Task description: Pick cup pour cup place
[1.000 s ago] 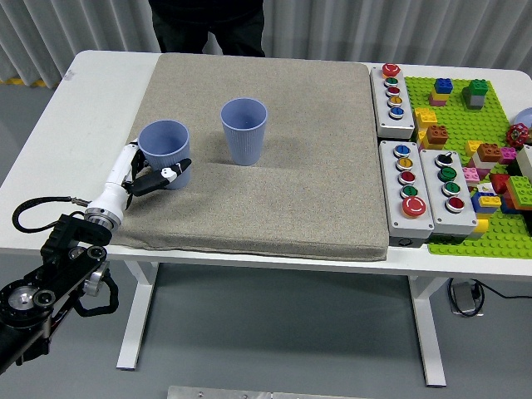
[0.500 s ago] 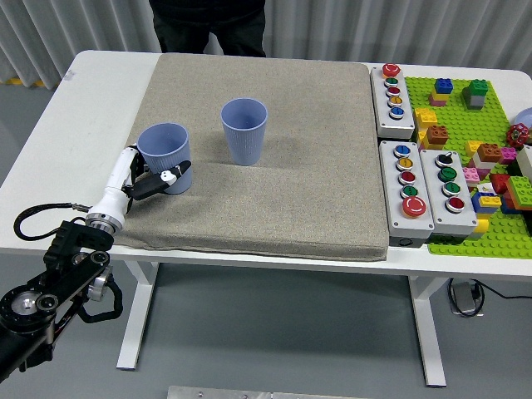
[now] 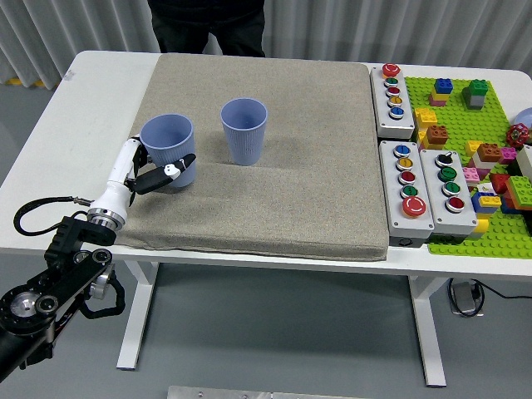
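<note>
Pick step under way. Left hand (image 3: pixel 158 174), white-and-black, five fingers, curled round the lower wall of the nearer lavender ribbed plastic cup (image 3: pixel 168 151); thumb across the front at 5 o'clock of the cup, other fingers behind at 8 o'clock. Cup upright, at the beige felt mat's (image 3: pixel 274 166) 9 o'clock edge; lifted or resting on the mat, can't tell. Second lavender ribbed plastic cup (image 3: pixel 244 130) upright at 2 o'clock of the first, near but apart, untouched. Contents of either cup not visible.

Next, by judgement: lift clear, carry toward 2 o'clock, tip rim over the second cup's mouth, then set down. Needs firm grip; a low hold on a thin cup risks slip or squeeze.

Right hand out of view. Person in dark clothing at 12 o'clock of the white worktop (image 3: pixel 100 83), hands not seen.

No readable brands, labels or writing anywhere.
</note>
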`<state>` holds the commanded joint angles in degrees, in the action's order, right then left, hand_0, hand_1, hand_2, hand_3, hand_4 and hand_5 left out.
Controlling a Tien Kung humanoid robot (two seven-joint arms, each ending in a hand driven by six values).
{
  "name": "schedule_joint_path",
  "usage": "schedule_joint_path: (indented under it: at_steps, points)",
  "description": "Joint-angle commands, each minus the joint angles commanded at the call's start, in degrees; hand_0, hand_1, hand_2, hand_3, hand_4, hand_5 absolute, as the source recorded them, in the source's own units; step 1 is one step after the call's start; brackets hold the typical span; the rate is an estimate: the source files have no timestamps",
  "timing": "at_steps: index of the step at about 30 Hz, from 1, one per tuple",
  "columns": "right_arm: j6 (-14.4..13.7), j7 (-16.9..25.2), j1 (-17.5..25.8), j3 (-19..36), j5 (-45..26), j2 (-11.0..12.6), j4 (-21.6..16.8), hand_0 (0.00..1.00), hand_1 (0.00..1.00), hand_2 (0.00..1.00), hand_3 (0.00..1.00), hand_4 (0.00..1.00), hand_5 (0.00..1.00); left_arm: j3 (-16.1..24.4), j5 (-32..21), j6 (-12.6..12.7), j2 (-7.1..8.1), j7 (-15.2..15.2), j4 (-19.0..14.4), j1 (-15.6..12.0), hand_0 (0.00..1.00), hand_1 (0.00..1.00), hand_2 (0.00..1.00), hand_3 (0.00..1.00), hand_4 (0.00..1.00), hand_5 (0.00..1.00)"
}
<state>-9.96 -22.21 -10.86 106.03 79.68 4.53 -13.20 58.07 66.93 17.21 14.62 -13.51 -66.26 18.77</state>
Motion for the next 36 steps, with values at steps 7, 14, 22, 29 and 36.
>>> schedule_joint_path:
  at_steps: [7,14,22,29,36]
  points:
    - [-0.1,0.3,-0.3,-0.3,-0.5,0.4,0.1,0.693,0.661,0.612,0.620,0.010,0.453,-4.2,4.5,-0.2,4.38,1.9,-0.9,5.0,0.410,0.492,0.601,0.579,0.798,0.169]
    - [-0.2,0.4,-0.8,-0.9,-1.5,0.7,0.1,0.693,0.661,0.612,0.621,0.010,0.451,-11.2,5.0,-0.6,8.32,2.5,2.0,13.5,0.409,0.477,0.572,0.552,0.797,0.170]
    - [-0.4,0.5,-1.1,-1.4,-2.2,1.0,0.2,0.693,0.661,0.612,0.621,0.011,0.451,-13.6,7.4,-1.0,9.82,2.9,4.4,18.6,0.406,0.475,0.556,0.549,0.795,0.168]
    - [-0.3,0.5,-1.0,-1.5,-2.2,1.0,0.1,0.693,0.661,0.613,0.622,0.009,0.432,-15.9,12.6,-1.1,10.64,3.7,6.2,21.7,0.397,0.476,0.550,0.542,0.795,0.170]
    - [-0.2,0.3,-0.9,-1.4,-1.9,1.1,0.1,0.693,0.661,0.612,0.622,0.007,0.429,-18.0,16.3,-1.0,10.95,4.2,7.5,24.3,0.398,0.476,0.549,0.541,0.793,0.167]
